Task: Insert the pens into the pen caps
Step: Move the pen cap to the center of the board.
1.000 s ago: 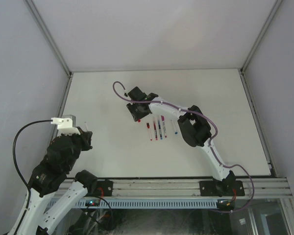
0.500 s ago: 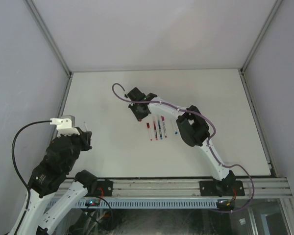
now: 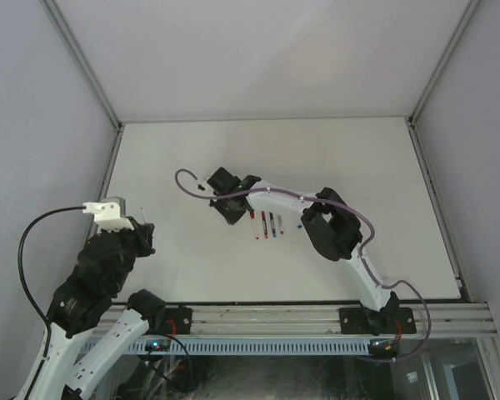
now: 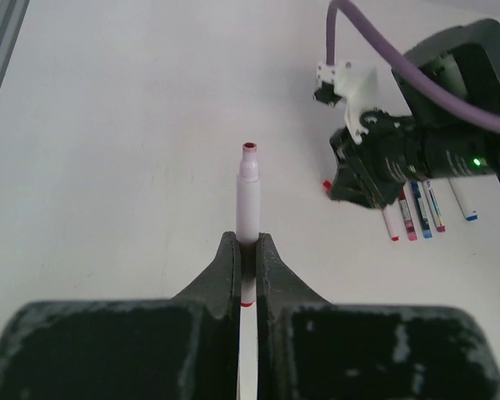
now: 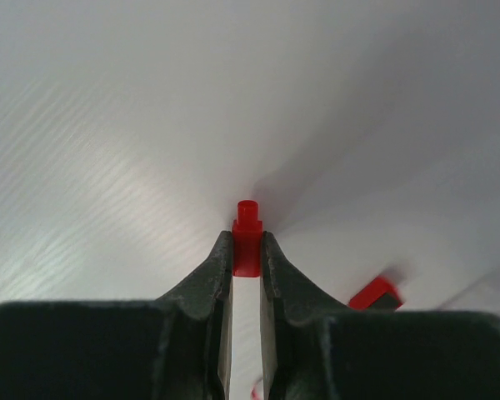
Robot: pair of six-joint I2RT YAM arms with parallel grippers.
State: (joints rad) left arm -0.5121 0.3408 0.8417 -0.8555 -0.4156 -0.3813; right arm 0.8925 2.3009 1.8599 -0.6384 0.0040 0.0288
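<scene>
Top: row of pens (image 3: pixel 267 225) on bench (image 3: pixel 358 167); right fingers (image 3: pixel 230 213) just left of row, left fingers (image 3: pixel 143 235) well left.
Left wrist: left fingers (image 4: pixel 229 267) pinching red-tipped pen (image 4: pixel 248 196), well left of row.
Right wrist: right fingers (image 5: pixel 217 267) pinching red cap (image 5: pixel 247 237) against bench.

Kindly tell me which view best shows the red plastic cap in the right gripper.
Right wrist: the red plastic cap pinched in the right gripper. Top external hides it; left wrist shows at most a speck.
</scene>
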